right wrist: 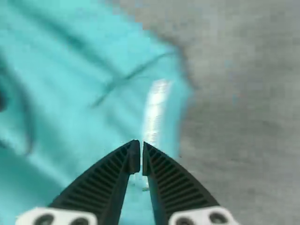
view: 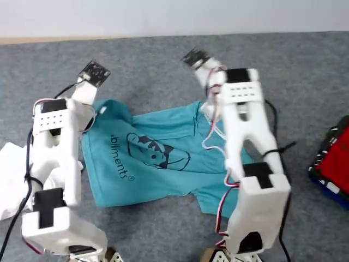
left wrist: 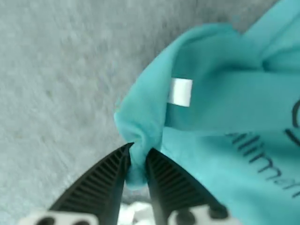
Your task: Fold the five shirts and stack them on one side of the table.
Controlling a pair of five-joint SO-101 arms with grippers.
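Teal shirt [view: 152, 164]: lies print side up, mostly spread on the grey bench [view: 163, 60] between the two arms with its far side partly folded over the print.
Left gripper [left wrist: 137, 151]: jaws clamped on a bunched far corner of the shirt, near its white tag [left wrist: 180, 91]. Gripping the corner probably gives control of that whole edge.
Right gripper [right wrist: 140, 146]: jaws drawn together over the shirt's other far corner, by a stitched seam. I cannot tell whether any cloth is caught between them.
Why both corners: with each end held, the far edge could likely be lifted and laid over as one straight fold.
White cloth [view: 8, 180]: lies beside the left arm, at the bench's edge.
Red and dark cloth [view: 332, 161]: lies at the right edge, well apart from the shirt. It may be other shirts.
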